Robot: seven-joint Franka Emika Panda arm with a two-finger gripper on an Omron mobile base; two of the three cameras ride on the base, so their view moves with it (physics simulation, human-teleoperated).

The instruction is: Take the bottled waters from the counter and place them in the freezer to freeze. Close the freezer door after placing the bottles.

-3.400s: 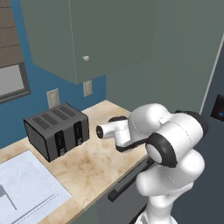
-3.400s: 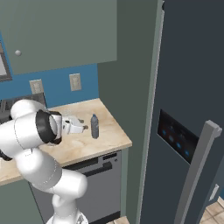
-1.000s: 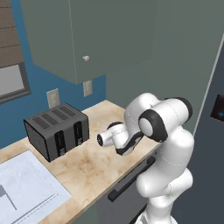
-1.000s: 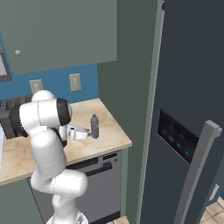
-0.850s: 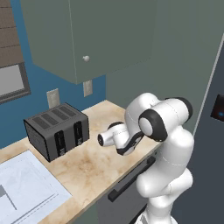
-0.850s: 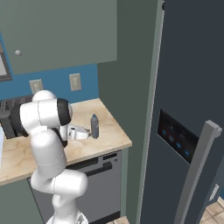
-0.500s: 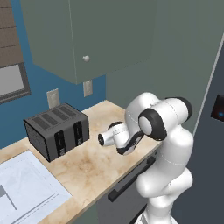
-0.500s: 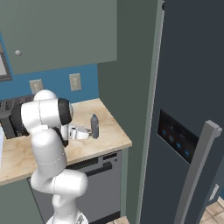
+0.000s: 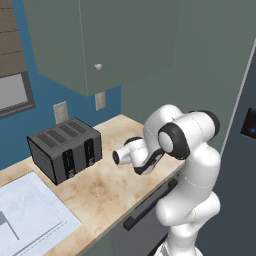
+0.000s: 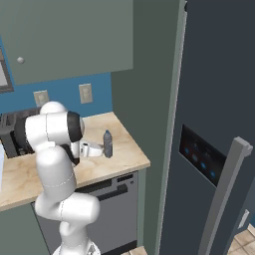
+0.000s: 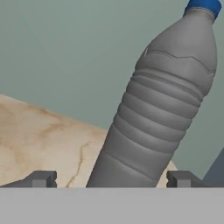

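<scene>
Grey bottle (image 11: 162, 105) stands between open pincer (image 11: 111, 179) tips.

Blue wall (image 9: 47, 95) with outlets, grey-green wall cabinet (image 9: 115, 40), black toaster (image 9: 65, 149), tiled floor (image 10: 244, 239)

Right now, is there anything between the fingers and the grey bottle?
Nothing visible. In the hand view the grey bottle stands on the counter directly between the two open fingers, with no other thing in front.
</scene>
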